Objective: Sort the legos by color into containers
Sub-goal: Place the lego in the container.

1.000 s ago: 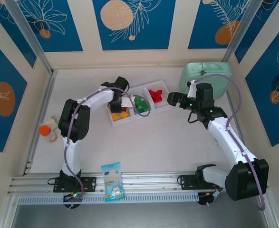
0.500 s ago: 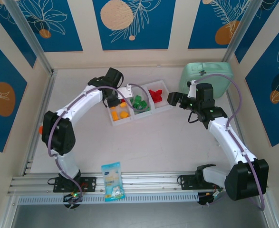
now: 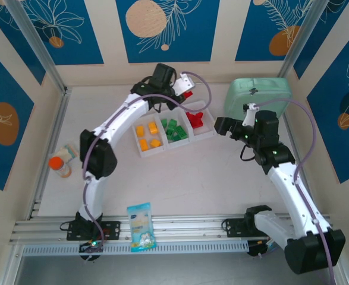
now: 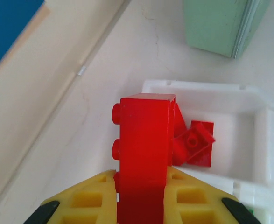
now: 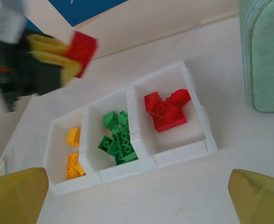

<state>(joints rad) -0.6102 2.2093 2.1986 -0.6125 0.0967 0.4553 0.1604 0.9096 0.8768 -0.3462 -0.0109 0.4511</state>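
Overhead, the white tray (image 3: 152, 152) lies across the middle of the counter (image 3: 192, 178). Its three compartments hold yellow-orange legos (image 3: 148, 135) at its left end, green legos (image 3: 174, 129) in the middle and red legos (image 3: 196, 119) at its right end. The left fingers (image 3: 182, 90) are clamped on one red brick (image 3: 188, 95), held just beyond the tray's far wall, behind the red end. The right fingers (image 3: 220, 124) hover just off the tray's right end. A mint-green case (image 3: 258, 95) sits beyond the tray's right end, and a snack packet (image 3: 141, 225) lies well to the near side of it.

From the left wrist, the yellow left fingers (image 4: 87, 200) grip the red brick (image 4: 144, 158) from both sides, its studs facing left. Beyond the brick is the tray's (image 4: 267, 140) end compartment with a few red legos (image 4: 195, 144) lying in it. The mint-green case (image 4: 221, 23) stands past the tray.

From the right wrist, the right fingers (image 5: 15, 196) are spread wide apart with nothing between them, on the near side of the tray (image 5: 181, 151). Yellow-orange legos (image 5: 72, 154), green legos (image 5: 118, 137) and red legos (image 5: 167, 109) each fill their own compartment. Behind the tray, blurred, the left fingers (image 5: 48, 56) hold the red brick (image 5: 83, 49). The mint-green case (image 5: 265, 51) sits to the tray's right.
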